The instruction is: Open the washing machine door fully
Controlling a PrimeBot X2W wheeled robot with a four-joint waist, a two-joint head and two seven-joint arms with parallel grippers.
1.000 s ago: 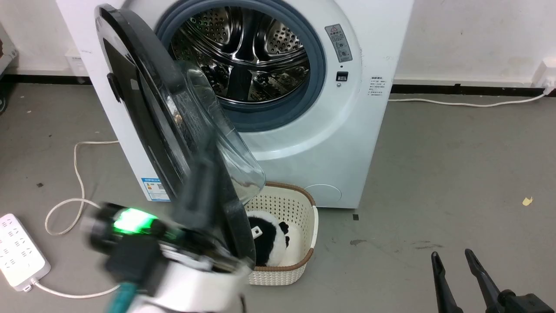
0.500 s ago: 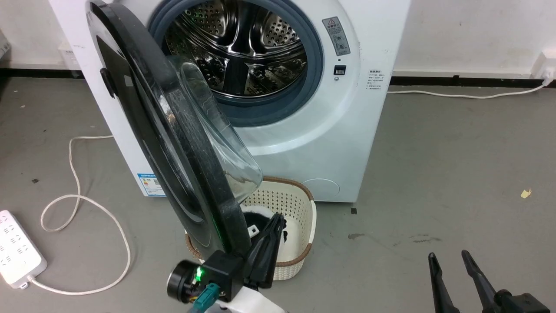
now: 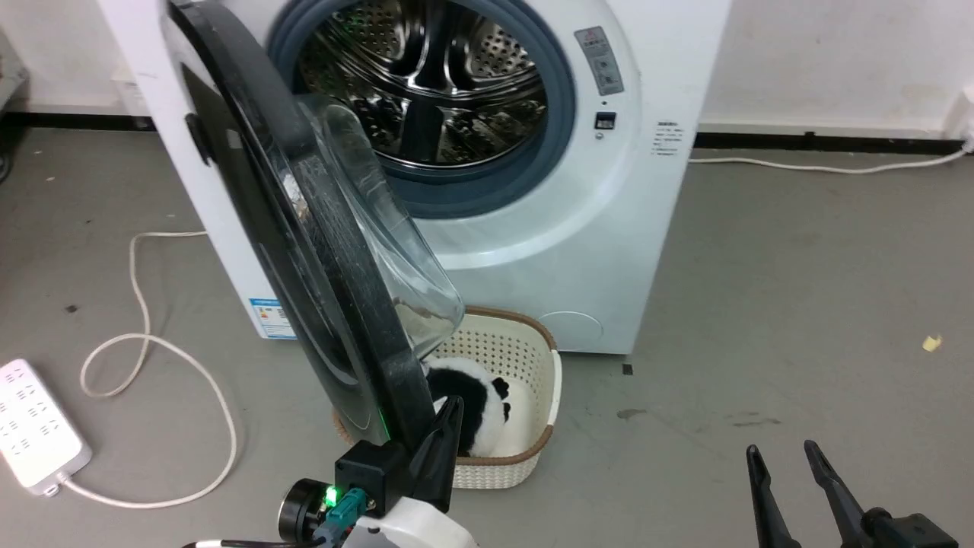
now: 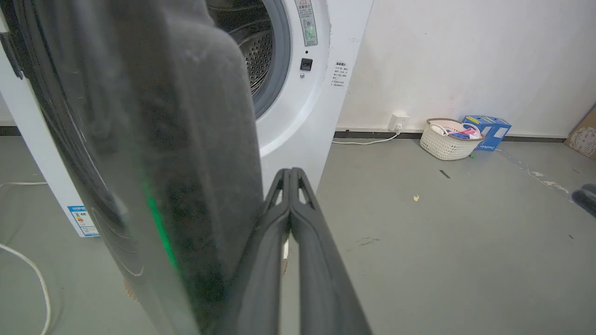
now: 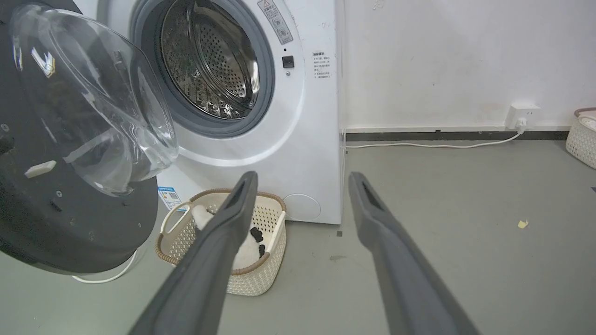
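Note:
The white washing machine (image 3: pixel 609 228) stands ahead with its steel drum (image 3: pixel 434 84) exposed. Its glossy black door (image 3: pixel 304 251) hangs swung out on its left-side hinge, nearly edge-on in the head view, glass bowl (image 3: pixel 396 259) bulging right. My left gripper (image 3: pixel 451 407) is shut, empty, with its tips just right of the door's lower rim; contact cannot be judged. In the left wrist view the shut gripper (image 4: pixel 289 173) points past the door (image 4: pixel 139 163), which looms at left. My right gripper (image 3: pixel 780 455) is open low at the right, far from the door (image 5: pixel 70 186), and its gripper (image 5: pixel 302 179) holds nothing.
A cream woven basket (image 3: pixel 533 346) holding a black-and-white plush (image 3: pixel 475 399) sits on the floor under the door. A white power strip (image 3: pixel 38 434) and looping cable (image 3: pixel 152 358) lie at left. Bare grey floor spreads right. Another basket (image 4: pixel 447 144) and a blue box (image 4: pixel 486 130) sit by the wall.
My left arm moved down from in front of the door's lower part to just right of its lower rim. The camera shifted slightly. The right gripper stayed put.

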